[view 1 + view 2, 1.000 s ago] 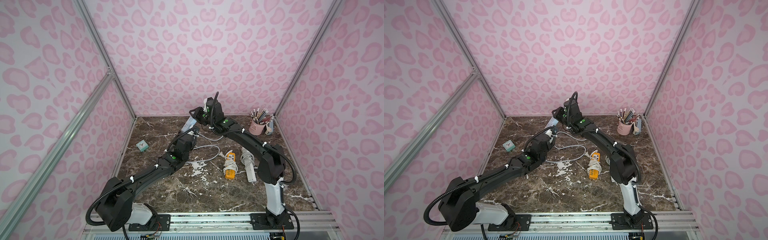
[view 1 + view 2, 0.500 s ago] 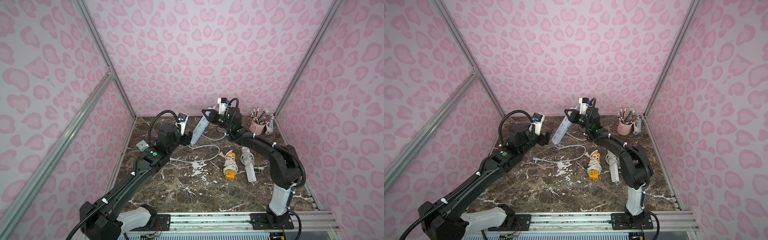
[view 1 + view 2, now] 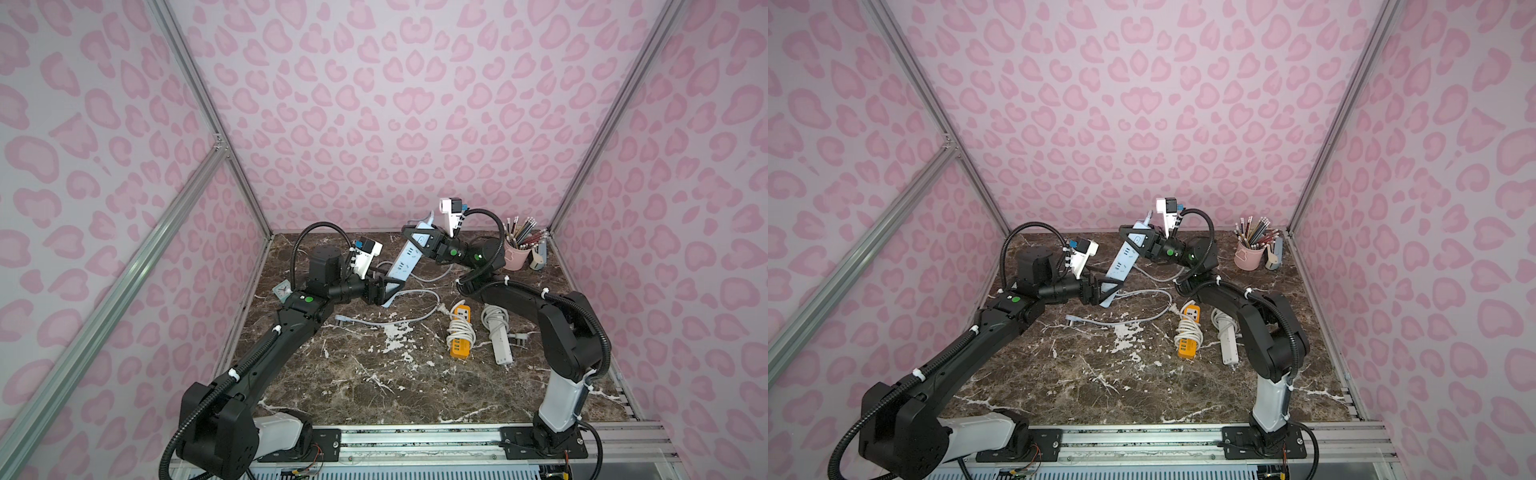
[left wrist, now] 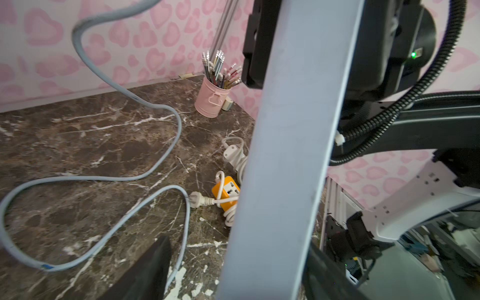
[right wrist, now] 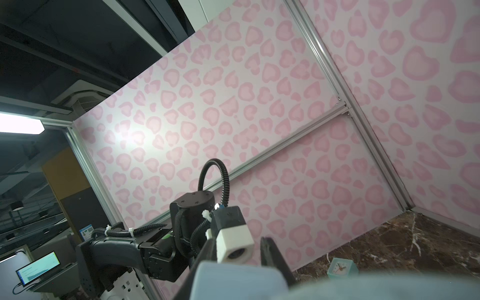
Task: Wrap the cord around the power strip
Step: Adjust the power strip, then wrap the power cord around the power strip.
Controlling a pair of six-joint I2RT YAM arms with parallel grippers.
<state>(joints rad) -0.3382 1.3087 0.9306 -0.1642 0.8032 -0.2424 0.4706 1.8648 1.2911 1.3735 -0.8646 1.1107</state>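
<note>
The pale blue power strip [image 3: 405,259] hangs tilted above the marble table [image 3: 374,374] in both top views. My right gripper [image 3: 415,241] is shut on its upper end. My left gripper [image 3: 395,289] stands open around its lower end. In the left wrist view one finger [image 4: 145,272] sits clear of the strip [image 4: 285,155]. The grey-blue cord [image 3: 415,293] trails from the strip in loose loops over the table, and its plug [image 3: 340,319] lies flat. In the right wrist view the strip [image 5: 233,283] fills the gap between the fingers.
An orange power strip [image 3: 459,332] and a white one [image 3: 498,336], each with its cord wound on it, lie right of centre. A pink cup of pencils [image 3: 517,253] stands at the back right. A small teal clock [image 3: 284,289] sits by the left wall.
The right arm has swung right, carrying the strip and tilting it. The left gripper let go, drew back left, opened, and now stands around the strip's lower end.
</note>
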